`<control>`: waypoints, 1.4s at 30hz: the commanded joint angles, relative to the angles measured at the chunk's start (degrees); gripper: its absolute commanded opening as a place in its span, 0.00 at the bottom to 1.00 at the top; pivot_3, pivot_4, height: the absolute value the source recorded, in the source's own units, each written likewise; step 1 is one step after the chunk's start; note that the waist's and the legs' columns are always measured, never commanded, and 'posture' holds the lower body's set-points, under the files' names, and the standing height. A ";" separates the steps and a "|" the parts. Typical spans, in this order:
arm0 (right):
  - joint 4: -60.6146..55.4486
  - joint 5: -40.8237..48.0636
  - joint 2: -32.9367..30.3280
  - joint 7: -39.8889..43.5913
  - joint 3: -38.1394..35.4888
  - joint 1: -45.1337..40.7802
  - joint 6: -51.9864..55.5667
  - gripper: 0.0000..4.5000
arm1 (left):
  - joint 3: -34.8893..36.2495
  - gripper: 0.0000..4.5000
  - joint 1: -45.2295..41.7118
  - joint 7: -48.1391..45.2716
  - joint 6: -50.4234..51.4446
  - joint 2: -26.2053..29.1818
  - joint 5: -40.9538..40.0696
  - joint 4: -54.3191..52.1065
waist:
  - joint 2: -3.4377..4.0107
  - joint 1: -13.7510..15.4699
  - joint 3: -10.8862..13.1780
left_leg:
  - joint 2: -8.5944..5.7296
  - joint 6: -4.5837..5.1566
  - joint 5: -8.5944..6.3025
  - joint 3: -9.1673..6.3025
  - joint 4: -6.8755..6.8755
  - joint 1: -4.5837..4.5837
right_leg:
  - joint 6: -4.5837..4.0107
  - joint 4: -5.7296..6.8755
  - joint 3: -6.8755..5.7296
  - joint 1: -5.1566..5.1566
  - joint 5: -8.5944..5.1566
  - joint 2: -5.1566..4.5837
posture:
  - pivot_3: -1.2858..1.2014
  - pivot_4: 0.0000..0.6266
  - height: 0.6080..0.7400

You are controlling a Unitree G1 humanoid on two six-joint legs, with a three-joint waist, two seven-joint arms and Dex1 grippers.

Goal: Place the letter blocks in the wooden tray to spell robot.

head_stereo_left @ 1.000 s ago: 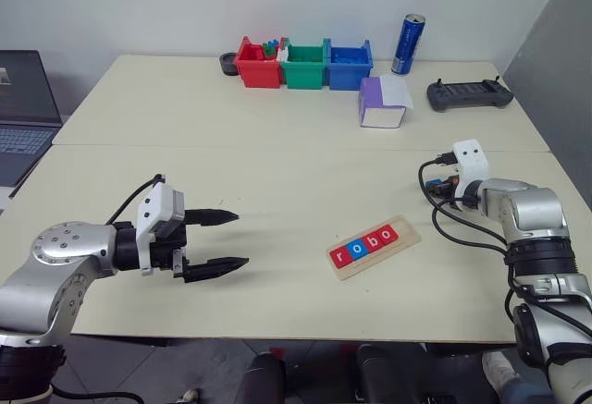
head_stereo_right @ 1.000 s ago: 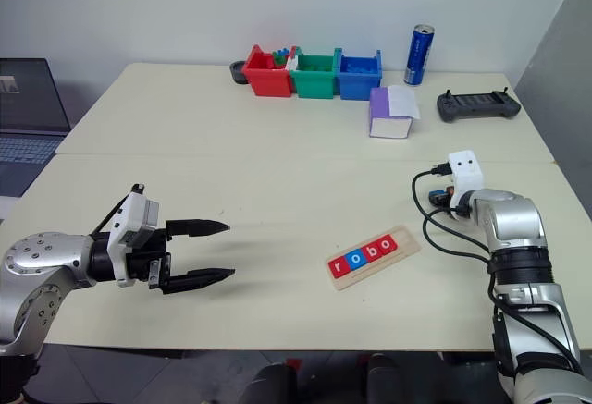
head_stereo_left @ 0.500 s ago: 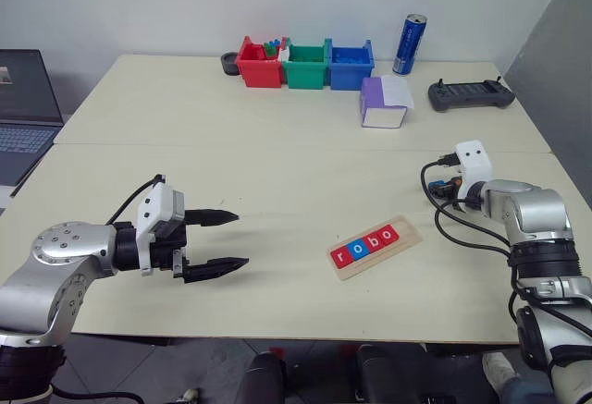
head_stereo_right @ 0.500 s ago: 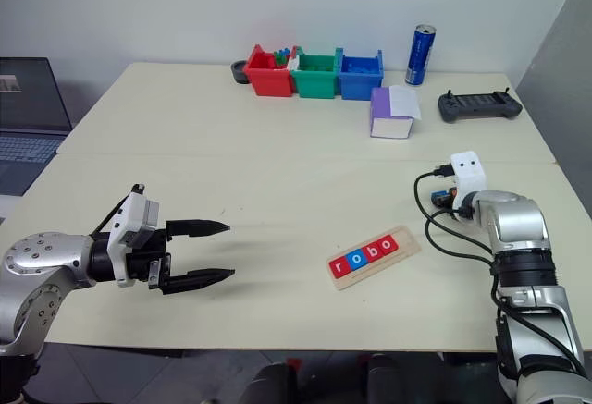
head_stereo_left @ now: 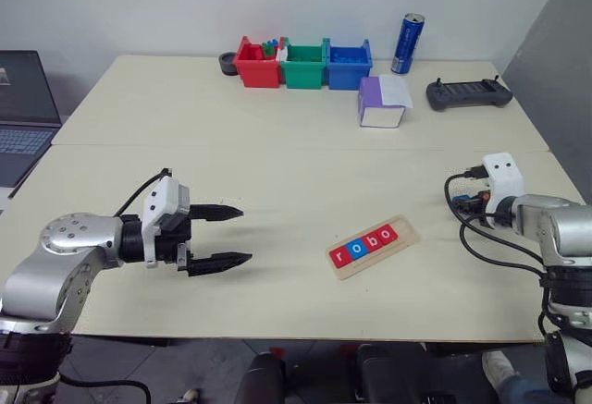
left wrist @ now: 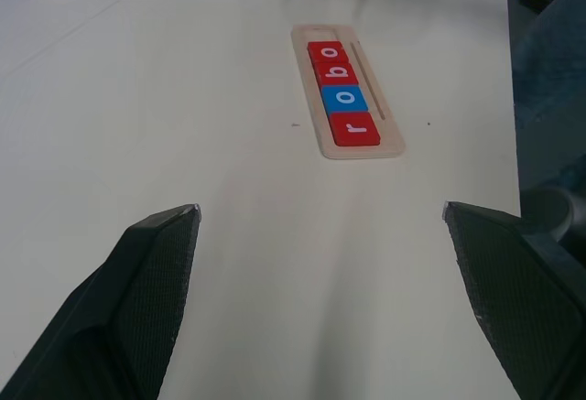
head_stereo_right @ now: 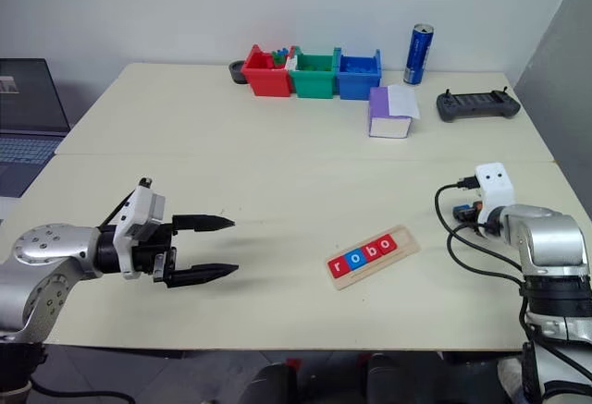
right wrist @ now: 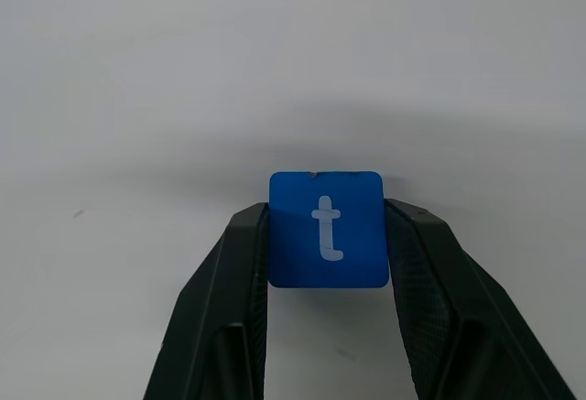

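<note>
On the pale tabletop (head_stereo_left: 277, 173), the narrow light-wood tray (head_stereo_left: 404, 237) is seen to hold four square tiles (head_stereo_left: 363, 245) spelling "robo", its far-end slot left bare. The blue "t" tile (right wrist: 328, 230) is clamped between the right gripper (right wrist: 327, 235) fingers, being carried away from the tray, to be set down on the bare table to the tray's right. The left gripper (head_stereo_left: 220, 236) hangs spread wide and empty, well apart from the tray.

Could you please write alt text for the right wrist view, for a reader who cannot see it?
The right gripper holds a blue letter block with a white lowercase t, clamped on both sides by its two black fingers. Behind the block lies the plain pale table.
</note>
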 commanded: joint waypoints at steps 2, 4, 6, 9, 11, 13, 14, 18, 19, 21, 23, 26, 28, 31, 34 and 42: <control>-8.42 2.79 -3.23 1.71 -4.47 4.44 2.68 0.32 | -0.54 1.00 -1.63 -1.39 -1.63 -0.16 0.38 1.19 | 0.00 0.10 0.00 | 0.00 0.00 0.00 0.00 -0.01 -0.01 | 0.00 -0.01 -0.02 0.00 0.00 0.00 | 0.52 0.24 1.00; -12.19 3.70 -4.26 1.90 -6.64 8.38 4.61 0.32 | -0.83 1.00 -2.14 -1.75 -1.87 -0.24 0.55 1.77 | -0.01 0.23 0.00 | 0.00 0.00 0.00 -0.01 -0.01 -0.05 | 0.00 -0.05 -0.02 0.00 0.00 0.00 | 0.52 0.24 1.00; -15.30 4.52 -4.03 1.23 -9.08 11.40 6.01 0.32 | -1.33 1.00 -2.80 -2.20 -2.27 -0.31 0.74 2.60 | -0.01 0.26 -0.01 | 0.00 0.00 0.00 -0.01 -0.01 -0.08 | 0.00 -0.07 -0.03 0.00 0.00 -0.01 | 0.52 0.24 1.00; -18.25 4.94 -3.17 -0.06 -10.34 12.86 7.51 0.32 | -2.33 1.00 -3.88 -2.85 -2.75 -0.74 1.12 3.67 | -0.01 0.17 0.00 | 0.00 0.00 0.00 -0.01 0.01 -0.07 | 0.01 -0.03 -0.03 -0.01 0.00 0.00 | 0.52 0.24 1.00; -17.29 4.57 -2.48 -1.23 -10.52 12.36 7.07 0.32 | -3.20 1.00 -4.98 -3.29 -3.04 -1.24 1.58 4.51 | -0.01 -0.06 -0.01 | 0.00 0.00 0.00 0.00 0.02 -0.02 | 0.03 0.00 0.00 0.00 0.00 0.00 | 0.52 0.24 1.00; -15.86 4.52 -1.85 -2.05 -10.66 11.33 6.90 0.32 | -3.94 1.00 -6.11 -3.58 -3.34 -1.60 2.01 5.38 | -0.01 -0.11 -0.01 | 0.00 0.01 0.01 0.00 0.02 0.03 | 0.06 0.04 0.00 0.01 -0.01 0.01 | 0.52 0.24 1.00; -15.54 4.59 -1.67 -2.34 -10.52 10.94 7.07 0.32 | -4.20 1.00 -6.51 -3.73 -3.42 -1.68 2.12 5.66 | -0.01 -0.11 -0.01 | 0.00 0.01 0.01 0.00 0.02 0.05 | 0.07 0.06 0.00 0.01 -0.01 0.02 | 0.52 0.24 1.00; -15.75 4.96 -1.23 -2.67 -9.72 10.78 7.51 0.32 | -4.56 1.00 -7.29 -4.30 -3.58 -1.94 2.41 6.16 | -0.01 0.05 -0.01 | 0.00 0.02 0.01 -0.01 0.01 0.01 | 0.04 0.03 0.00 0.00 0.01 0.02 | 0.52 0.24 1.00; -15.92 5.14 -0.89 -2.74 -9.73 10.79 7.85 0.32 | -4.55 1.00 -7.32 -4.41 -3.61 -1.99 2.50 6.21 | -0.01 0.06 -0.01 | 0.00 0.02 0.01 -0.01 0.01 -0.01 | 0.03 0.01 0.00 0.00 0.01 0.02 | 0.52 0.24 1.00; -16.01 5.50 -0.27 -3.03 -9.41 10.57 9.26 0.32 | -4.57 1.00 -7.51 -4.61 -3.70 -2.06 2.71 6.54 | -0.01 0.06 -0.01 | 0.00 0.01 0.01 0.00 0.01 -0.03 | 0.03 -0.02 0.00 0.00 0.01 0.02 | 0.52 0.24 1.00; -15.75 5.83 -0.16 -3.27 -8.91 10.60 10.60 0.32 | -4.50 1.00 -7.42 -4.68 -3.88 -2.03 2.84 6.71 | -0.01 0.06 -0.01 | 0.00 0.02 0.01 -0.01 0.01 -0.04 | 0.02 -0.02 -0.01 -0.01 0.01 0.02 | 0.52 0.24 1.00; -15.31 6.08 -0.12 -3.22 -8.38 10.31 10.60 0.55 | -4.33 1.00 -7.02 -4.76 -3.99 -1.96 2.90 6.64 | -0.01 0.07 -0.01 | 0.00 0.02 0.01 -0.01 0.01 -0.04 | 0.02 -0.02 0.00 -0.01 0.01 0.01 | 0.52 0.24 1.00; -14.93 6.50 -0.62 -2.52 -7.78 9.48 10.72 0.70 | -4.22 1.00 -7.10 -4.72 -4.00 -1.93 2.93 6.72 | -0.01 0.05 -0.01 | 0.00 0.02 0.01 -0.01 0.01 -0.04 | 0.02 -0.01 0.00 0.00 0.00 0.01 | 0.52 0.24 1.00; -14.68 7.38 -2.68 -0.56 -7.34 8.37 10.78 0.93 | -3.99 1.00 -7.17 -4.63 -4.05 -1.76 2.90 6.80 | -0.01 0.06 -0.01 | 0.00 0.02 0.01 -0.01 0.01 -0.03 | 0.02 0.01 0.00 -0.01 0.00 0.02 | 0.52 0.24 1.00; -15.31 8.79 -7.88 3.04 -6.87 8.21 9.92 0.99 | -3.60 1.00 -6.24 -4.55 -4.28 -1.58 2.82 6.31 | 0.00 0.11 0.00 | -0.01 0.02 0.01 -0.01 0.02 -0.05 | 0.02 -0.01 0.00 0.00 0.00 0.01 | 0.52 0.24 1.00; 0.95 3.09 -23.01 24.89 -0.17 10.92 -29.98 0.99 | -2.99 1.00 -5.38 -3.20 -3.55 -1.51 2.23 4.74 | -0.03 0.06 -0.02 | -0.01 0.02 0.01 0.01 0.02 -0.02 | 0.08 -0.08 -0.02 0.02 -0.03 0.00 | 0.52 0.24 1.00</control>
